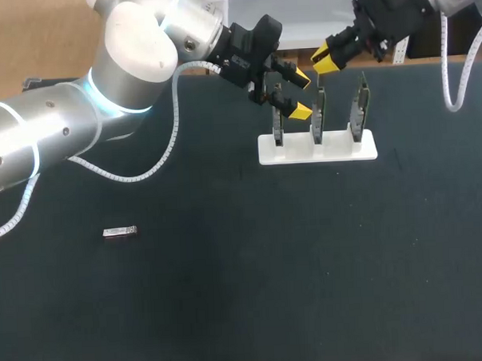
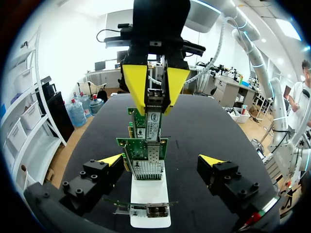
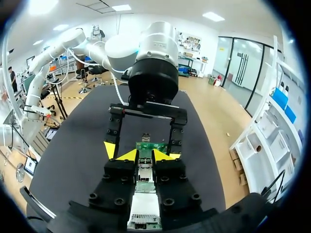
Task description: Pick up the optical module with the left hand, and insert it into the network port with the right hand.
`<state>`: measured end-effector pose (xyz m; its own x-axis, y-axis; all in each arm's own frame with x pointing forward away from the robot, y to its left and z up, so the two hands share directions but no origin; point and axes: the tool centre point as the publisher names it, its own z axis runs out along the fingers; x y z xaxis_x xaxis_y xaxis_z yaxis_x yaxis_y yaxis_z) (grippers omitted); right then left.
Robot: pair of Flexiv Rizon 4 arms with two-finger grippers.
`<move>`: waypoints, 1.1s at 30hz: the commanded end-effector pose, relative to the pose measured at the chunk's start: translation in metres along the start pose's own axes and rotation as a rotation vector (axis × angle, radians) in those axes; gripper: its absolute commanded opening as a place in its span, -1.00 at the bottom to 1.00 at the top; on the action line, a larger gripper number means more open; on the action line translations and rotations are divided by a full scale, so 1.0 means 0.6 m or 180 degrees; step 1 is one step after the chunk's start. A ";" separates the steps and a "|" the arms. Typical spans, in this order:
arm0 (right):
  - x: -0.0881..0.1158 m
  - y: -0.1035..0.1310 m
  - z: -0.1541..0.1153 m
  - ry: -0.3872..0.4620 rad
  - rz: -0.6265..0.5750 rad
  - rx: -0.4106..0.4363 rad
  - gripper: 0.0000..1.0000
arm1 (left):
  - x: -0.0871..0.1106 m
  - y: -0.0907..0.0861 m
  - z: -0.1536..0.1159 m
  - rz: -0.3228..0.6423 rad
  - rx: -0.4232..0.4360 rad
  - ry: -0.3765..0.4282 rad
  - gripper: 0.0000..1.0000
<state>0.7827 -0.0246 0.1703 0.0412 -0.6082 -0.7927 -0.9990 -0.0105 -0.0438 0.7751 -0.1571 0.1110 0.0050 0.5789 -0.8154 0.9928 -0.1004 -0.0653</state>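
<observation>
Right claw (image 1: 324,59), angled down, pinches an optical module (image 2: 152,114) above the far network-card rack (image 1: 317,150). Left claw (image 1: 300,94) gapes empty near its left end.

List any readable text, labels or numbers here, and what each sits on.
No text is readable.
White label on the optical module in the right hand: print too blurred to read.
Network cards on the white stand: no legible markings.
Small module lying on the table: too small to tell.
</observation>
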 end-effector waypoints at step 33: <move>0.000 -0.002 -0.001 0.0004 -0.0026 0.0038 -1.00 | -0.001 0.003 0.000 -0.0003 0.0010 0.0012 1.00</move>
<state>0.7835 -0.0255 0.1719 0.0508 -0.6095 -0.7911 -0.9983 -0.0084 -0.0577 0.7751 -0.1571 0.1110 0.0050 0.5789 -0.8154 0.9928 -0.1005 -0.0653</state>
